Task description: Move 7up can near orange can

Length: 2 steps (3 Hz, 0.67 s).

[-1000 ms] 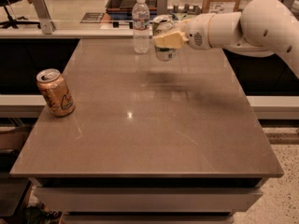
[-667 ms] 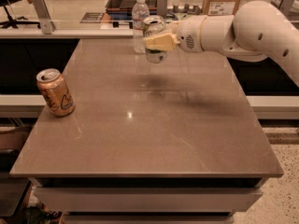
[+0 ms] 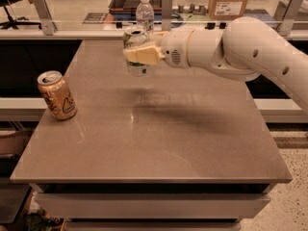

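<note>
The 7up can (image 3: 134,36) hangs over the far part of the table (image 3: 192,143), pinched at its sides by the gripper (image 3: 138,56). It seems lifted clear of the surface. The orange can (image 3: 57,96) stands upright near the left edge, well apart. A water bottle (image 3: 145,12) stands just behind the gripper.

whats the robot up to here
The robot's gripper is shut on the 7up can, holding it in the air above the far part of the table. The orange can stands near the table's left edge, well apart. A water bottle stands behind the held can.
</note>
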Each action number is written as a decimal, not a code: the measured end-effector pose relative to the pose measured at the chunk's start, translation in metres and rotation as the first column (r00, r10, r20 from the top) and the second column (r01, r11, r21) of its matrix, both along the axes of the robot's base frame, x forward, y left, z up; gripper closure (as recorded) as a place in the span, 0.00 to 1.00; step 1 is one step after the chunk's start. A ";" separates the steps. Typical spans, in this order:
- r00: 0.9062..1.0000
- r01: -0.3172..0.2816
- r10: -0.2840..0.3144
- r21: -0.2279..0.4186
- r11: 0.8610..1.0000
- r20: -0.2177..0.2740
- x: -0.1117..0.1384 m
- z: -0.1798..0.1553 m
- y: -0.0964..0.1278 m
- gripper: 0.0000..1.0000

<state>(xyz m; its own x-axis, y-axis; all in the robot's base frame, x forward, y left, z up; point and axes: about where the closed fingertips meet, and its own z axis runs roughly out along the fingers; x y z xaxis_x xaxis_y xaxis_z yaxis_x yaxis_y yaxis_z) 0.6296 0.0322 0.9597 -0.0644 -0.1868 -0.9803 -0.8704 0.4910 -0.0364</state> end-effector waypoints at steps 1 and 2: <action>1.000 -0.016 0.016 0.011 1.000 -0.002 -0.027 -0.006 0.028 1.00; 0.999 -0.027 0.027 0.026 0.999 -0.020 -0.049 -0.023 0.054 1.00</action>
